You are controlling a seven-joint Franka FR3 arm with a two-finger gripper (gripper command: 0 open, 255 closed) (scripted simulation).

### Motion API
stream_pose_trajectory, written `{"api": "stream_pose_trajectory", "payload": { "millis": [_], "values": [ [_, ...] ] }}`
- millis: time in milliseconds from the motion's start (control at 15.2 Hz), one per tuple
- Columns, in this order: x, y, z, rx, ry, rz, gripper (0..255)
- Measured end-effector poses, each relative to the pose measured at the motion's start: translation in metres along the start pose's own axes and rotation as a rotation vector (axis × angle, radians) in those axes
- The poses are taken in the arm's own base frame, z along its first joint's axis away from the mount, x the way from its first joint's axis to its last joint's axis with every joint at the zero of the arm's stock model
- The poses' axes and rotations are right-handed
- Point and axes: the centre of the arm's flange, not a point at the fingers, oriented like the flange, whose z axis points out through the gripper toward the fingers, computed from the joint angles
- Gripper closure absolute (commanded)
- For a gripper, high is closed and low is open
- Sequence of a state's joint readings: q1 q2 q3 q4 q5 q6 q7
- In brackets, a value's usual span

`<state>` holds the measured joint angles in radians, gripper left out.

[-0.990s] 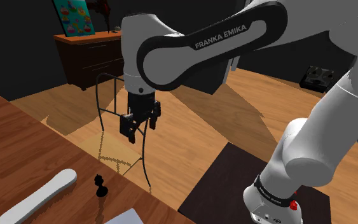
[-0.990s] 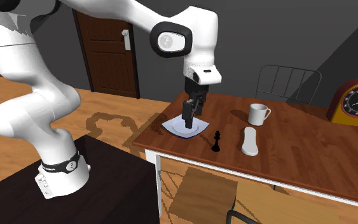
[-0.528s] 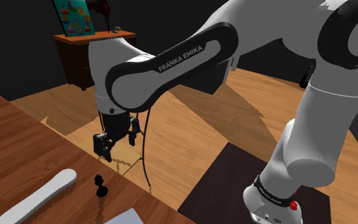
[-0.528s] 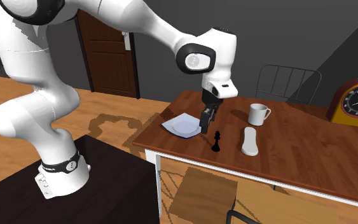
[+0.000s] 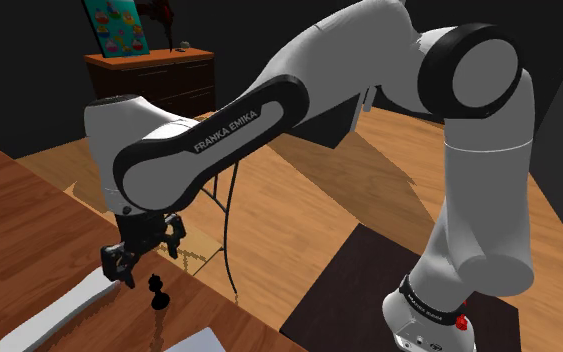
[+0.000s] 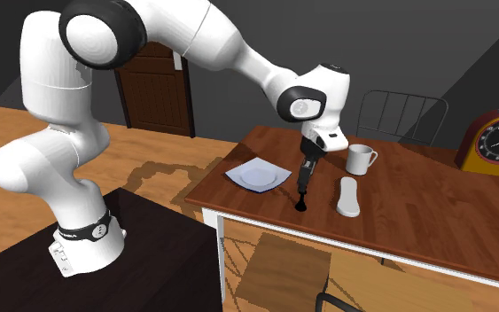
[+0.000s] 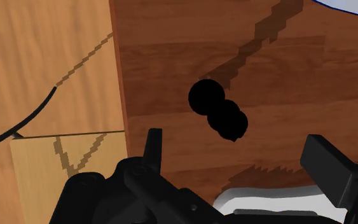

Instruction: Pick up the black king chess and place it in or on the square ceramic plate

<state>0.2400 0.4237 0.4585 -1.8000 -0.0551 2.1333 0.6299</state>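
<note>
Across the wooden table (image 6: 433, 213), from the second exterior view's left, sit the square white plate (image 6: 258, 175), the black king (image 6: 301, 204) upright near the front edge, and a white oblong object (image 6: 348, 195). Over the last second the gripper (image 6: 305, 182) has left the plate, crossed rightward in that view and sunk to hang just above the king, fingers spread and holding nothing. The approach seems nearly done, with a short descent and a closing likely to remain. The arm reaches far out from its stand, wrist bent so the hand points almost straight down.
</note>
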Motion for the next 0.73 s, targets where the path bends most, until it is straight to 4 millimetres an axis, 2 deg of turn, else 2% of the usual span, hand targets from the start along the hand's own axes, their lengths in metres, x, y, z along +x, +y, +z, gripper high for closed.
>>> {"api": "stream_pose_trajectory", "payload": {
  "millis": [396,726],
  "values": [
    [0.002,-0.004,0.033,0.001,-0.001,0.001,0],
    [0.002,-0.003,0.039,0.001,-0.001,0.000,0]
  ]
}}
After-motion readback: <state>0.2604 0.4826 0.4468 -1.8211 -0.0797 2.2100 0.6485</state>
